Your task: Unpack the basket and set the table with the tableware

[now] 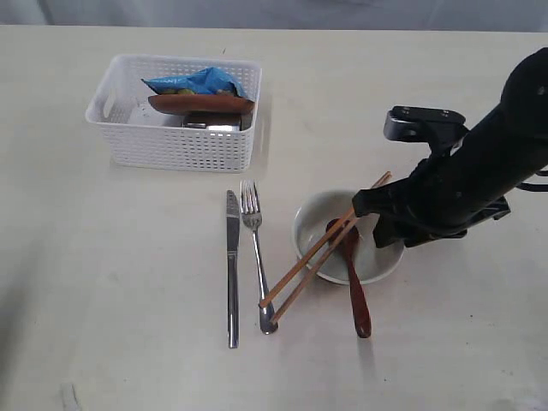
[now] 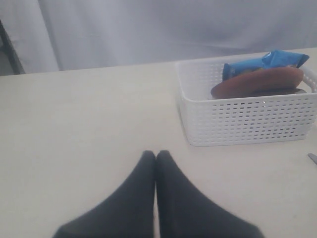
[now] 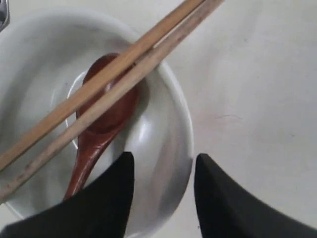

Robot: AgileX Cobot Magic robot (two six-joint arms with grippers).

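- In the upper left of the exterior view, you have the basket [image 1: 175, 141] on the table [image 1: 103, 300]. It holds a brown plate [image 1: 201, 104] propped at a tilt, with a blue packet [image 1: 193, 83] behind it. Something steel shows under the plate, too hidden to name.
- Below the basket, near the centre, the knife [image 1: 232, 265] and fork [image 1: 255, 244] lie side by side, knife on the left.
- Right of centre sits the bowl [image 1: 383, 267]. The chopsticks [image 1: 312, 257] slant across it, their lower ends on the table by the fork's handle. The spoon [image 1: 355, 295] rests with its head in the bowl and its handle over the lower rim.
- Your right gripper [image 3: 163, 166] is spread open and grips nothing. One finger is over the bowl's inside and the other is outside its rim.
- Your left gripper [image 2: 155, 156] is closed, tips together, with nothing between them. It is outside the exterior view, well away from the basket.
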